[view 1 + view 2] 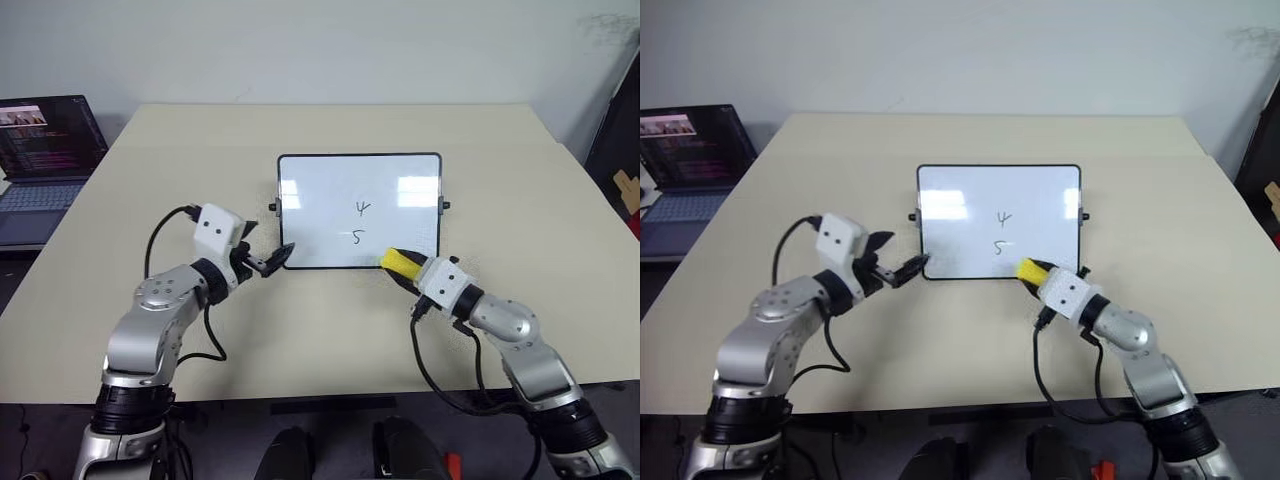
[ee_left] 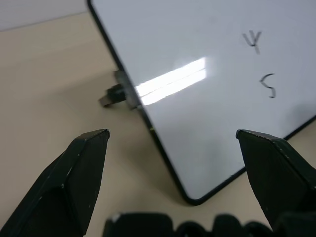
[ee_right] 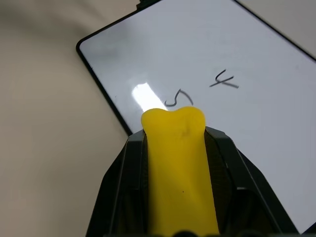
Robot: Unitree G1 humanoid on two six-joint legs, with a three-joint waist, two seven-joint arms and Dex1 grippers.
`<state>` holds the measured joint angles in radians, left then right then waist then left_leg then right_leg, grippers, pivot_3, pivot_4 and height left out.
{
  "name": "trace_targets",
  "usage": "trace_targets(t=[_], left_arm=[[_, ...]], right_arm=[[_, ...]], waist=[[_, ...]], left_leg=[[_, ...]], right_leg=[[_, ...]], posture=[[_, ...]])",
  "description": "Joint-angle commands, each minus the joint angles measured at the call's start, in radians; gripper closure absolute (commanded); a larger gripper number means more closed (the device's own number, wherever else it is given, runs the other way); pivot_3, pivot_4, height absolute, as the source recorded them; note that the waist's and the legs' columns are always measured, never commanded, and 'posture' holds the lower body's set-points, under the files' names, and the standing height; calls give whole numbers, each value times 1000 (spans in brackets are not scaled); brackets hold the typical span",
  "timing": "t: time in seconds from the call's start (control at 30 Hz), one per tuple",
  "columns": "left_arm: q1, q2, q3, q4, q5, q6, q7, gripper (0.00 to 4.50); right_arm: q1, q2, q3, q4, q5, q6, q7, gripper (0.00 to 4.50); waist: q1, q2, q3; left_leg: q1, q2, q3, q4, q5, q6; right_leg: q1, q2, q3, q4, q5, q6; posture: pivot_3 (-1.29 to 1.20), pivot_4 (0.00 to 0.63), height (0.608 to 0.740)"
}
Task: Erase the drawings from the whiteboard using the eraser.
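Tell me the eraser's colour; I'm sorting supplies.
Bright yellow eraser, clearest in the right wrist view, clamped in the right gripper.

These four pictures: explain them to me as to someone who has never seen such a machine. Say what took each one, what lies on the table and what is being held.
This is a humanoid robot with two arms, each ending in a two-fingered pincer. The two wide pictures come from a stereo camera on its head, looking down over the arms. The two close pictures come from cameras on the wrists, looking along each pincer's fingers.

On the beige table lies a whiteboard bearing two drawings, a "4" and a "5". A laptop sits off to the robot's left.

The right pincer is shut on a yellow eraser, at the board's near edge close to the "5". The left pincer is open and holds nothing, at the board's near left corner.
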<state>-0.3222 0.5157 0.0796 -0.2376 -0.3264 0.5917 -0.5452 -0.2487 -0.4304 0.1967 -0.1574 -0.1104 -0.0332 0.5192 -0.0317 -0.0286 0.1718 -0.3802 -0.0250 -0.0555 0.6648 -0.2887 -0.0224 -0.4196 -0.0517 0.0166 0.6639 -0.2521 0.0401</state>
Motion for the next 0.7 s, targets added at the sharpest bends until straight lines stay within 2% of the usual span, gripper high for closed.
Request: trace_targets(t=[0.03, 0.4, 0.53, 0.7], left_arm=[[-29, 8, -6, -38, -8, 0, -15, 0], [-71, 17, -54, -21, 3, -26, -68, 0], [-67, 17, -53, -17, 6, -36, -73, 0], [-61, 14, -45, -22, 7, -41, -73, 0]], right_arm=[[-108, 57, -11, 67, -23, -52, -69, 3283], [-496, 178, 5, 582, -164, -95, -294, 3284], [-525, 190, 35, 680, -184, -97, -289, 3284], [-459, 174, 91, 700, -220, -95, -236, 3285]], waist=[[-2, 0, 0], [0, 0, 0], [0, 0, 0], [-2, 0, -2]], left_leg=[[0, 0, 0, 0, 0, 0], [-1, 0, 0, -1, 2, -4], [-1, 0, 1, -1, 2, -4], [1, 0, 1, 0, 2, -3]], right_leg=[[0, 0, 0, 0, 0, 0], [-1, 0, 0, -1, 0, 0], [-1, 0, 0, -2, 0, 0], [0, 0, 1, 0, 0, 0]], posture=[[0, 150, 740], [0, 150, 740], [0, 150, 740], [0, 150, 740]])
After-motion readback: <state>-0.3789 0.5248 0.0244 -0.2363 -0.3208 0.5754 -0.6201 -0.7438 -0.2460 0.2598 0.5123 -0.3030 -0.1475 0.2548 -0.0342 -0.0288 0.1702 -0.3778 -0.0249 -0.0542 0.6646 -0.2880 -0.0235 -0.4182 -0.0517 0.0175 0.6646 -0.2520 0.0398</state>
